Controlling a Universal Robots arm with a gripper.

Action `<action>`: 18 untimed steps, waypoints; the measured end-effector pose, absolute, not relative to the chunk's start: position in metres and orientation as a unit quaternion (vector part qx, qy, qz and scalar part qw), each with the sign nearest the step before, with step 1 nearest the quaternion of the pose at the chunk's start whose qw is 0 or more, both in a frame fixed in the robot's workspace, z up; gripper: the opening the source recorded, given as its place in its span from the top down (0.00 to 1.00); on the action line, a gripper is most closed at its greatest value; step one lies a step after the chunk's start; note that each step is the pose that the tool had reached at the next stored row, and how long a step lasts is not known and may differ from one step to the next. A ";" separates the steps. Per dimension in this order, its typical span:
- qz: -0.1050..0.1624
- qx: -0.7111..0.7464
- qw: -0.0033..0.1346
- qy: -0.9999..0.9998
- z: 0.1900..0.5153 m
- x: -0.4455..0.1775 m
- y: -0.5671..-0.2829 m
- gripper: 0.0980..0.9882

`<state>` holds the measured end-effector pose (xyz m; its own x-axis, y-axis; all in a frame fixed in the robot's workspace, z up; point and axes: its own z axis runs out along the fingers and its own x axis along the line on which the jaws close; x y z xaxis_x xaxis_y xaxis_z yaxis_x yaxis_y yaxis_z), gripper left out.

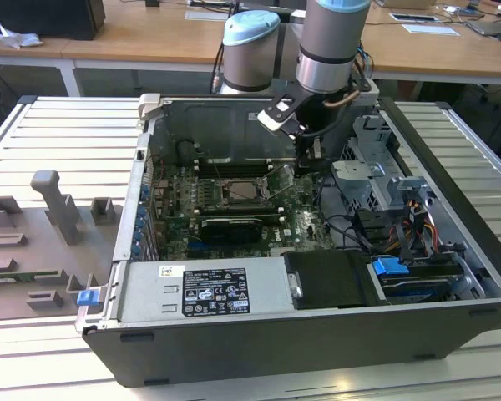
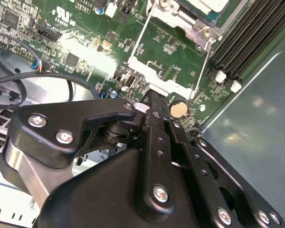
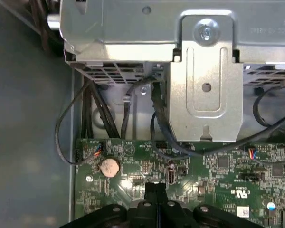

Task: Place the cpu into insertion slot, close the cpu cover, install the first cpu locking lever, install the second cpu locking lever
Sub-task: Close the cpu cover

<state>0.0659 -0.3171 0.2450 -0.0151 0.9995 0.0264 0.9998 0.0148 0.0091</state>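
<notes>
Fingers (image 2: pixel 156 133) stand nearest in the second wrist view, clenched tip to tip with nothing visibly pinched between them. Directly ahead of the fingertips lies the free edge of the cpu cover (image 2: pixel 161 80). Contact looks likely but cannot be confirmed. The cover is swung open toward the fingers, and green board shows through its cut-out middle. A coin cell (image 2: pixel 179 109) sits on the board just beside the fingertips.

Beyond the far edge of the cover, the cpu (image 2: pixel 209 4) appears to be seated already in the insertion slot (image 1: pixel 236 192). Its pale face shows inside the slot's rim. Farther off, to one side of the fingers, run the memory slots (image 2: pixel 247 38). The computer case (image 1: pixel 259 351) rests on the ribbed bench (image 1: pixel 33 134).

Step in hand, as judged: closing the cpu cover.

- Bear on the cover's metal edge only, not on the board or the coin cell.
- Follow the arc about the cover's hinge, and do not push straight across the slot.
- Move slowly, because a slipping tip could strike the seated cpu.
- Keep the cover square to the slot as it comes down.
</notes>
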 end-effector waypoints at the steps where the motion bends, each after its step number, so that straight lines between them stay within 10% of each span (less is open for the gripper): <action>1: -0.009 -0.702 0.010 -0.712 0.245 0.066 -0.317 0.99; 18: 0.001 -0.702 0.020 -0.712 0.245 0.060 -0.317 0.99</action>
